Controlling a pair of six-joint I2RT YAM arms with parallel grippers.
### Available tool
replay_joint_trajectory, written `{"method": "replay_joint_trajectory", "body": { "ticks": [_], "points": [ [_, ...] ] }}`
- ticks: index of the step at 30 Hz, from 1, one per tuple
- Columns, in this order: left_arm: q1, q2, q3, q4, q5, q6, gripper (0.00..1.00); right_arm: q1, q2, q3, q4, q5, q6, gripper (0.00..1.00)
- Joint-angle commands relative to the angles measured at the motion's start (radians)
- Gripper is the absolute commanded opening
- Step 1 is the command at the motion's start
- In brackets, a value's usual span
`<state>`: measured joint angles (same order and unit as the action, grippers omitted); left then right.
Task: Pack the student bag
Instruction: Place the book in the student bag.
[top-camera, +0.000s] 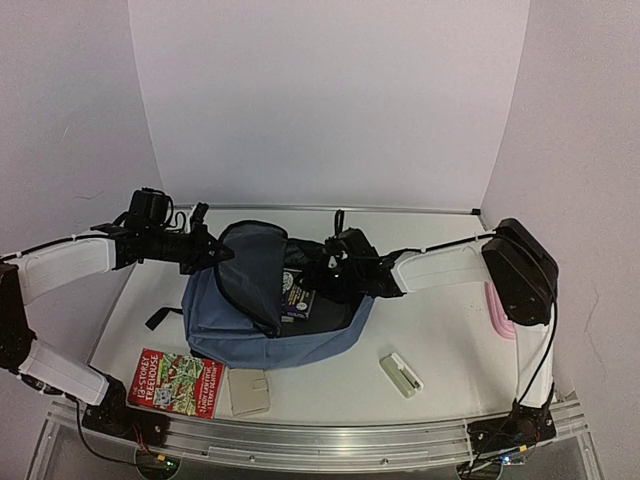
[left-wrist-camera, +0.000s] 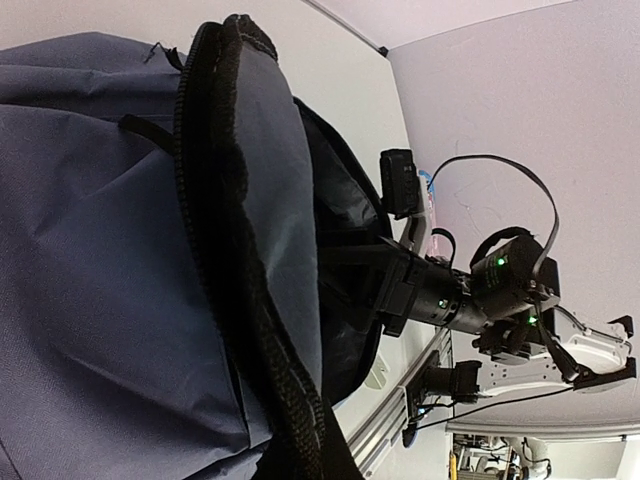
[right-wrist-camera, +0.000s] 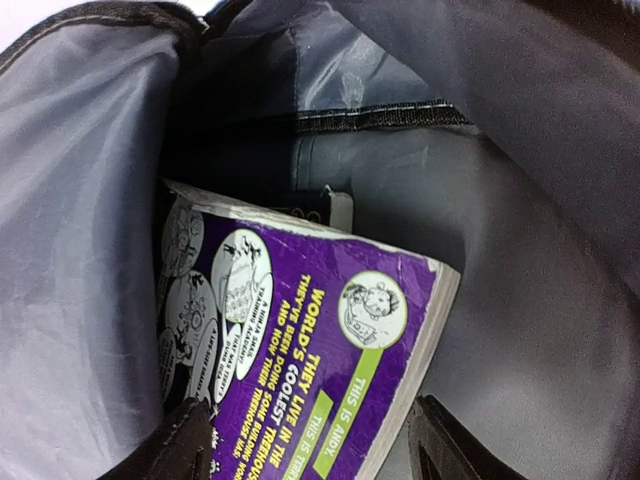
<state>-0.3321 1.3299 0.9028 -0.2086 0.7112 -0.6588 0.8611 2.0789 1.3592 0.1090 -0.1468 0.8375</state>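
From above: the student bag (top-camera: 290, 340) lies on the table (top-camera: 450, 330) between my 2 arms, its mouth open and its flap lifted upright; my left gripper (top-camera: 208, 250) is pinched tight on that flap's edge; my right gripper (top-camera: 320, 268) reaches into the mouth, over a purple book (top-camera: 297, 292) inside; a red book (top-camera: 177, 382) and a flat beige thing (top-camera: 248, 392) lie just beside the bag's near edge, a pale green item (top-camera: 400, 373) lies to its right, and something pink (top-camera: 497, 310) sits behind my right arm.

Left wrist: blue fabric and the black zip edge (left-wrist-camera: 230, 250) fill the view close up; my own fingers are hidden; my right arm (left-wrist-camera: 440, 300) enters the bag beyond.

Right wrist: inside the grey lining (right-wrist-camera: 80, 200) the purple book lies slantwise; my 2 fingers (right-wrist-camera: 185, 445) stand wide apart, 1 on either side of its near end, gripping nothing.
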Motion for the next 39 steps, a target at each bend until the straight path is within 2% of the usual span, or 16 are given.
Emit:
{"method": "replay_joint_trajectory", "body": {
  "ticks": [1,4,9,15,29,36,39],
  "points": [
    [0.003,0.017,0.015,-0.001,-0.008,-0.018,0.0,0.011,-0.047,-0.023,-0.02,0.032,0.014,0.65],
    [0.004,0.016,0.012,0.001,-0.009,-0.019,0.0,0.012,-0.035,-0.021,-0.026,0.026,0.027,0.59],
    [0.005,0.009,0.013,-0.003,-0.014,-0.015,0.0,0.02,-0.003,0.008,-0.025,-0.013,0.014,0.4],
    [0.011,0.006,0.004,-0.012,-0.028,-0.015,0.0,0.038,0.041,0.073,-0.015,-0.04,-0.016,0.33],
    [0.039,0.059,-0.048,0.03,-0.03,-0.042,0.0,0.075,0.14,0.222,0.009,-0.092,-0.041,0.32],
    [0.047,0.088,-0.061,0.049,-0.036,-0.045,0.0,0.078,0.123,0.218,0.008,-0.076,-0.062,0.34],
    [0.05,0.105,-0.068,0.056,-0.048,-0.045,0.0,0.078,0.095,0.192,-0.002,-0.02,-0.055,0.39]
  ]
}}
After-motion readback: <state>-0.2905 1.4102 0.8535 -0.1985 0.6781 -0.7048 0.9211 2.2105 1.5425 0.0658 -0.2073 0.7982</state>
